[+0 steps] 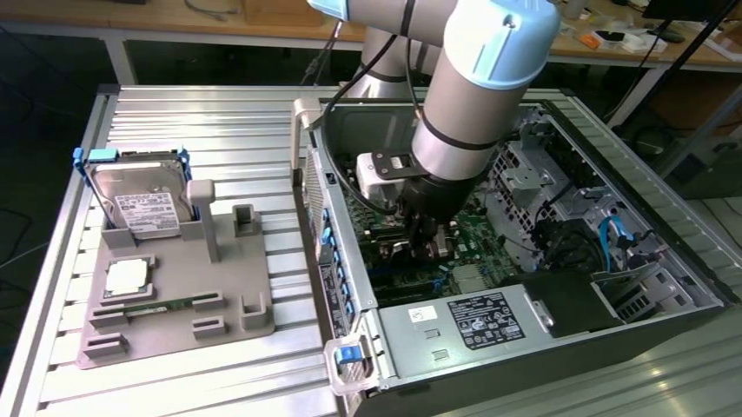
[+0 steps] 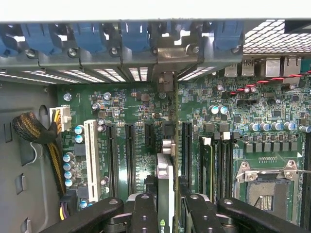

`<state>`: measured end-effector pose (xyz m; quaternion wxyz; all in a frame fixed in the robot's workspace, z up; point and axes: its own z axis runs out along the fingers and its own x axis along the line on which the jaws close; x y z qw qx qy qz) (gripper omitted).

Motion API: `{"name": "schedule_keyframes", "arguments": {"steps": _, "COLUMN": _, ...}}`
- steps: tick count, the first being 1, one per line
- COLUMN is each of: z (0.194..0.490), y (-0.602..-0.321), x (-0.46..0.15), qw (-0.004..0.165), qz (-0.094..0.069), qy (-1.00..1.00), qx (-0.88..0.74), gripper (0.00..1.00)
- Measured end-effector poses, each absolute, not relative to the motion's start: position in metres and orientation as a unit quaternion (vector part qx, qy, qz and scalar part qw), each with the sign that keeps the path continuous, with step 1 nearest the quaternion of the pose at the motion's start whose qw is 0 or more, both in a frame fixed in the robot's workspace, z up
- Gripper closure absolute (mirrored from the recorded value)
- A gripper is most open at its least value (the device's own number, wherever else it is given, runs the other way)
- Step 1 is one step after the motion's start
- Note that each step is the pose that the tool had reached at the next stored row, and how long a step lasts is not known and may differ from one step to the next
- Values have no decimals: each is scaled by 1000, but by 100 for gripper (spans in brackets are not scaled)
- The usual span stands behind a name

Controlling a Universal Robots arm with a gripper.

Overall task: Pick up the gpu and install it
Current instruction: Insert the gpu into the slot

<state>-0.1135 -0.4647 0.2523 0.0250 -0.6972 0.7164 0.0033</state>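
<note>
The gpu (image 2: 164,182) is standing edge-on inside the open computer case (image 1: 649,234), lining up with the long slots of the motherboard (image 2: 126,111), its far end reaching toward the row of blue clips (image 2: 133,36) at the case wall. The gripper (image 2: 167,206) is clamping the card between its fingers (image 2: 145,213). On the worktop (image 1: 197,113), at the exterior view's left, a grey holder (image 1: 174,326) is carrying a hard drive (image 1: 145,204) and a memory stick (image 1: 156,306)

In the computer case (image 1: 579,365), gpu (image 2: 165,187) between fingers (image 2: 146,213)
</note>
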Motion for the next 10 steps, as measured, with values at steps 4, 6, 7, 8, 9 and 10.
{"name": "schedule_keyframes", "arguments": {"steps": 4, "z": 254, "y": -465, "x": -113, "qw": 26, "qz": 3, "qy": 716, "qx": -697, "gripper": 73}}
{"name": "schedule_keyframes", "arguments": {"steps": 6, "z": 255, "y": -464, "x": -113, "qw": 26, "qz": 3, "qy": 716, "qx": -697, "gripper": 73}}
{"name": "schedule_keyframes", "arguments": {"steps": 7, "z": 256, "y": -464, "x": -113, "qw": 26, "qz": 3, "qy": 716, "qx": -697, "gripper": 73}}
{"name": "schedule_keyframes", "arguments": {"steps": 8, "z": 257, "y": -465, "x": -113, "qw": 25, "qz": 2, "qy": 716, "qx": -697, "gripper": 73}}
{"name": "schedule_keyframes", "arguments": {"steps": 9, "z": 258, "y": -464, "x": -113, "qw": 25, "qz": 2, "qy": 716, "qx": -697, "gripper": 73}}
{"name": "schedule_keyframes", "arguments": {"steps": 10, "z": 258, "y": -464, "x": -114, "qw": 25, "qz": 2, "qy": 716, "qx": -697, "gripper": 73}}
